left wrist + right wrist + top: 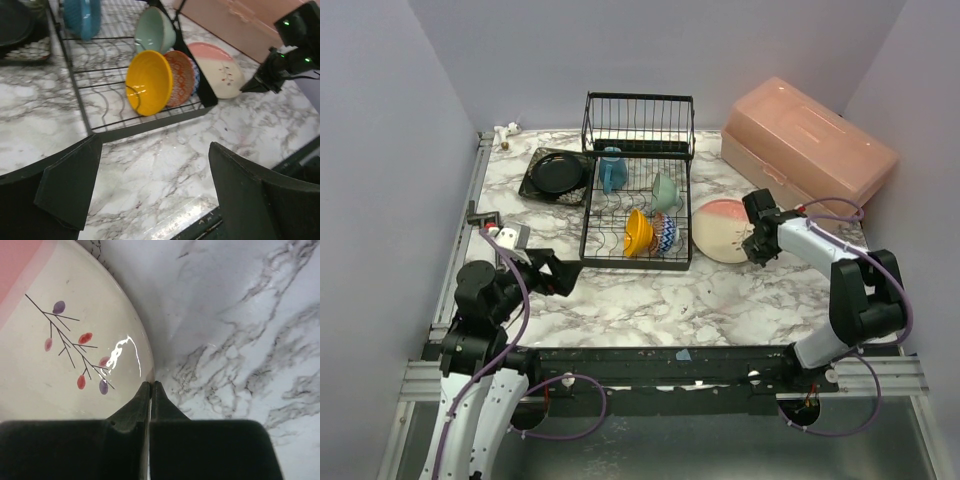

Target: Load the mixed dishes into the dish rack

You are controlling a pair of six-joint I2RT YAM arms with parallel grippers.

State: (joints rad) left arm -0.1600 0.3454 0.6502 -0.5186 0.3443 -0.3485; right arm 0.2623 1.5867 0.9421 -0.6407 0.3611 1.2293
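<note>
My right gripper (151,386) is closed tight, its tips touching the rim of the beige-pink round ceramic plate (60,340). I cannot tell whether the rim is pinched. The plate lies on the marble table (240,340), centre right in the top view, just beside the black wire dish rack (635,262). My left gripper (155,185) hangs wide open at lower left

Here comes the count. Bowls, three: the mint-green bowl (664,190), the orange bowl (638,231) and the small red-patterned bowl (665,235). Mugs, just one: the blue-handled mug (611,168). Plates, three again: the beige-pink round plate (722,230), the black round plate (557,174) and the black square patterned plate (566,198). Seven dishes in all. One dish rack (638,125), one pink box (810,140). Two grippers: the left gripper (558,273) and the right gripper (753,257).
</note>
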